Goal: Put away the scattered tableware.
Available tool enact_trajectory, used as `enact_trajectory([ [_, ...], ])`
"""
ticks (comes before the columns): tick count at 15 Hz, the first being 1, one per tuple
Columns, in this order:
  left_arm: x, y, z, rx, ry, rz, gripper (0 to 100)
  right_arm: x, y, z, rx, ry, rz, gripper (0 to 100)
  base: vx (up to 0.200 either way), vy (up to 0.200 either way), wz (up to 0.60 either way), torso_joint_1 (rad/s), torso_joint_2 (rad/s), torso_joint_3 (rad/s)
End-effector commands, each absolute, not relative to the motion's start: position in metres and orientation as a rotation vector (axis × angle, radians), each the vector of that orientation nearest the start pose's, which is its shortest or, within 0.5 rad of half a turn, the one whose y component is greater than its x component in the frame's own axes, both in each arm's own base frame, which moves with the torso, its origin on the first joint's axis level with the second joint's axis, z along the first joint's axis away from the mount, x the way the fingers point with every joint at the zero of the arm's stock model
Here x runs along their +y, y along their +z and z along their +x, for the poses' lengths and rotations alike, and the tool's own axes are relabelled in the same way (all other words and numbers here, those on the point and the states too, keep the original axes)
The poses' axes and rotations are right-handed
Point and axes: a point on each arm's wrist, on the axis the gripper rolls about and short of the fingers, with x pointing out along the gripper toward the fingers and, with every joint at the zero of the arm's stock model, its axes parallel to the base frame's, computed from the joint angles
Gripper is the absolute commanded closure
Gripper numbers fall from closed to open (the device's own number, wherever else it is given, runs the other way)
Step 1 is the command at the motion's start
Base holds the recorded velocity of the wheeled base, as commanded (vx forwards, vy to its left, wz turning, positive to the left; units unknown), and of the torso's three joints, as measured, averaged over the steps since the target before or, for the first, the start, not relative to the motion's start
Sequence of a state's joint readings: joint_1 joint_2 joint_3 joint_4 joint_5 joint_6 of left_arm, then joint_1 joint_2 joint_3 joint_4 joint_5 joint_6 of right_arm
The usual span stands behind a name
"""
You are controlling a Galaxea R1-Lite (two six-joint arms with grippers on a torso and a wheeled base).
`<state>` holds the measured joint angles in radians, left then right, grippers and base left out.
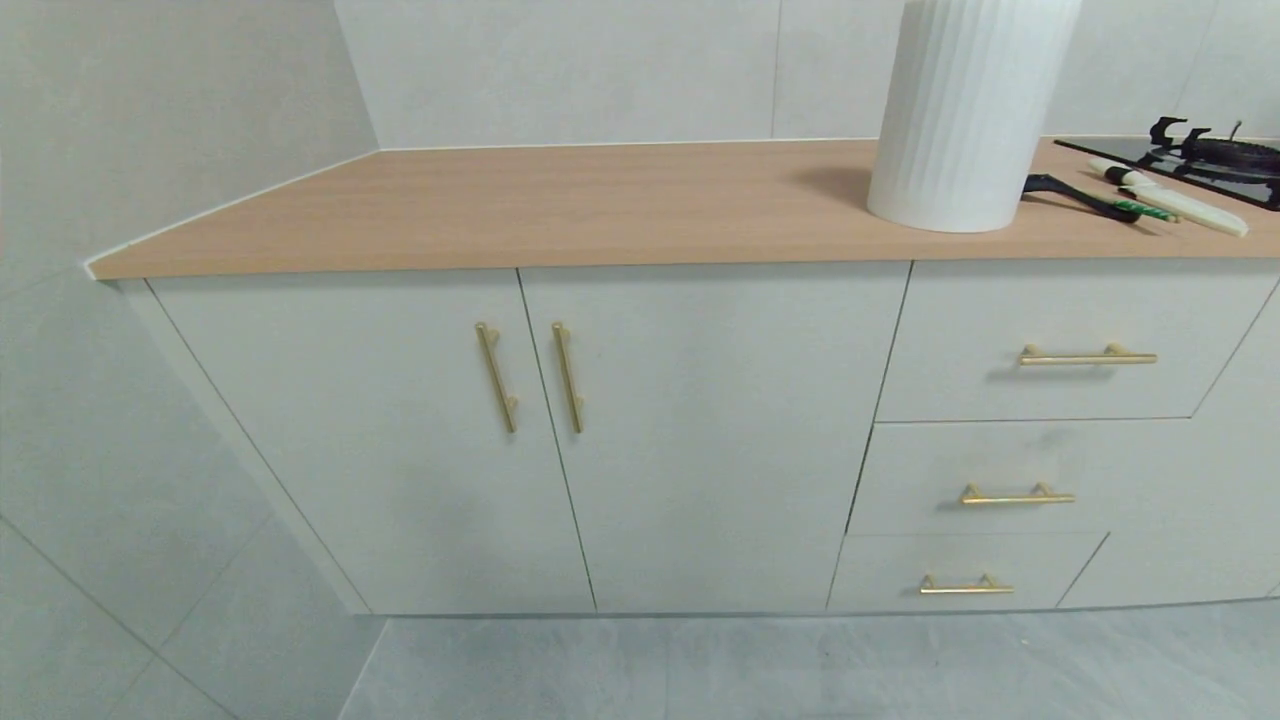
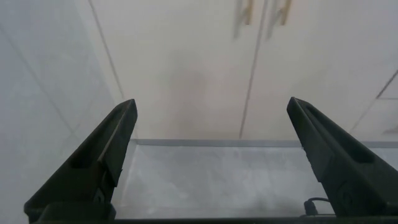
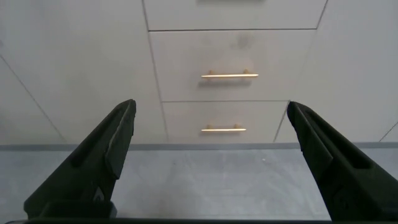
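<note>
On the wooden countertop [image 1: 560,205], at its right end, lie a white-handled knife [image 1: 1170,195], a black-handled utensil [image 1: 1075,195] and a green-striped piece [image 1: 1145,210] between them. A tall white ribbed container [image 1: 960,110] stands just left of them. My left gripper [image 2: 211,112] hangs open and empty low before the double cabinet doors [image 2: 186,68]. My right gripper [image 3: 211,112] is open and empty too, low in front of the lower drawers [image 3: 230,65].
Below the counter, two doors with gold handles [image 1: 530,375] are on the left and three drawers with gold handles [image 1: 1085,355] on the right, all closed. A black stove burner [image 1: 1225,155] sits at the far right. Grey tiled wall [image 1: 120,400] bounds the left; grey floor [image 1: 700,670] lies below.
</note>
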<state>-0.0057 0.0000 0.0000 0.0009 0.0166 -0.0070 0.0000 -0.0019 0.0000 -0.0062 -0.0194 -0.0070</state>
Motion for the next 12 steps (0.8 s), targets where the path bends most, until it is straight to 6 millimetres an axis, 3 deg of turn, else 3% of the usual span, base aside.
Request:
enact_trajectory([
  [1, 0.0005, 0.0755, -0.0227, 0.001, 0.011, -0.008, 0, -0.0004, 0.0761, -0.0228, -0.006, -0.02, -0.008, 0, 0.0, -0.2, 0.0, 0.002, 0.01, 0.007],
  [10, 0.0005, 0.0754, -0.0227, 0.003, 0.011, -0.008, 0, -0.0004, 0.0763, -0.0228, -0.008, -0.02, -0.006, 0, 0.0, -0.2, 0.0, 0.004, 0.0, 0.003],
  [12, 0.0005, 0.0755, -0.0227, 0.001, 0.011, -0.008, 0, -0.0004, 0.0763, -0.0228, -0.008, -0.02, -0.006, 0, 0.0, 0.0, 0.0, 0.0, 0.0, 0.0],
])
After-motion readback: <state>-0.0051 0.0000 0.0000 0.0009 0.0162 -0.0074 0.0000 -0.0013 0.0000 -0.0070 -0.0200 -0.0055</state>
